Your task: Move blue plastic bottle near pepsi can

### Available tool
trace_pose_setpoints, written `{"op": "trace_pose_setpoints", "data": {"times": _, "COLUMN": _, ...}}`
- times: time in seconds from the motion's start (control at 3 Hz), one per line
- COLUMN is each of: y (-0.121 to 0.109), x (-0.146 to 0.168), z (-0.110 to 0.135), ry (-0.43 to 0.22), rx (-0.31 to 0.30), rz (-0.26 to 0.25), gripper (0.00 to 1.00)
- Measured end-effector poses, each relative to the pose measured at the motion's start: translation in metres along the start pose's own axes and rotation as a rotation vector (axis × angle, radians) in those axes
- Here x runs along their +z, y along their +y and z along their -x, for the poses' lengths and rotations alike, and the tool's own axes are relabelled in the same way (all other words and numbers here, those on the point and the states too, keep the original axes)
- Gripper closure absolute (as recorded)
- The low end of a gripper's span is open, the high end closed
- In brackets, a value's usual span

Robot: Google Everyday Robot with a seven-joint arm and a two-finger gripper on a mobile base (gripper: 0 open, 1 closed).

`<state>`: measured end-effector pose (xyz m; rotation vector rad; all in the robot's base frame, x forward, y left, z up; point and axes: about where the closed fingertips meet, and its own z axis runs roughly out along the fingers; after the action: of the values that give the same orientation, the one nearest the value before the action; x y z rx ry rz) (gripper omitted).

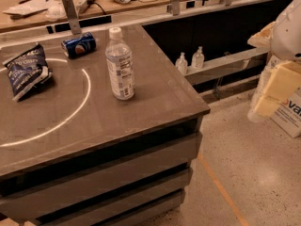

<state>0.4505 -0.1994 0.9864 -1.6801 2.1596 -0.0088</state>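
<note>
The blue plastic bottle [120, 65] stands upright on the grey table [174, 98], right of its middle, with a white cap and a pale label. The pepsi can [79, 45] lies on its side near the table's back edge, behind and left of the bottle, a clear gap between them. My gripper [278, 86] is at the far right of the view, off the table and well away from both, over the floor. It holds nothing that I can see.
A dark blue chip bag [27, 69] lies at the table's left. A white circle line [87, 86] is marked on the tabletop. Two small pump bottles [189, 60] stand on a low ledge behind the table's right corner. A white box [289, 117] sits on the floor at right.
</note>
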Motion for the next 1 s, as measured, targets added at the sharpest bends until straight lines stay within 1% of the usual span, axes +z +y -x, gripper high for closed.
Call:
{"op": "trace_pose_setpoints", "data": {"times": 0.33, "y": -0.034, "x": 0.010, "z": 0.035, "ry": -0.238, "rx": 0.007, "rz": -0.002, "gripper": 0.00}}
{"op": "trace_pose_setpoints", "data": {"times": 0.67, "y": -0.066, "x": 0.018, "z": 0.099, "ry": -0.576, "rx": -0.047, "rz": 0.068, "gripper": 0.00}}
{"op": "trace_pose_setpoints", "data": {"times": 1.0, "y": -0.077, "x": 0.030, "z": 0.126, "ry": -0.729, "rx": -0.082, "rz": 0.153, "gripper": 0.00}}
